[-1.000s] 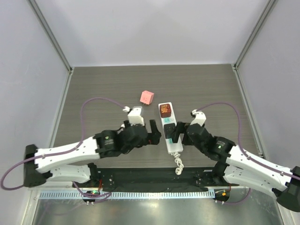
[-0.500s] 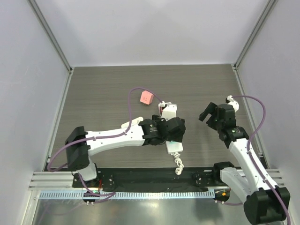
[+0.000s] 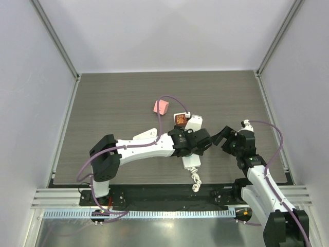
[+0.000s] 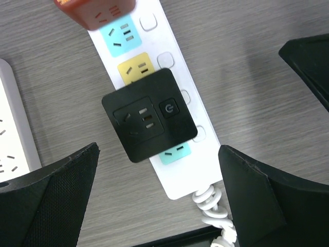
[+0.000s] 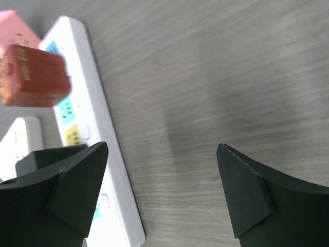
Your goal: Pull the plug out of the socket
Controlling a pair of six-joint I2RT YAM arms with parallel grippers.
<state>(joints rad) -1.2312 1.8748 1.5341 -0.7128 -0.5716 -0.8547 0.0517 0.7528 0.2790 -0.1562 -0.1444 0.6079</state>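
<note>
From above, my left claw (image 3: pixel 200 143) hangs over the socket (image 3: pixel 191 161) mid-table, with my right claw (image 3: pixel 226 137) just beside it. At my left wrist, wide-spread fingers (image 4: pixel 56 195) flank the black plug (image 4: pixel 149 121) seated in the socket, touching nothing. At my right wrist, that claw is spread over bare table (image 5: pixel 205 77), socket alongside.
</note>
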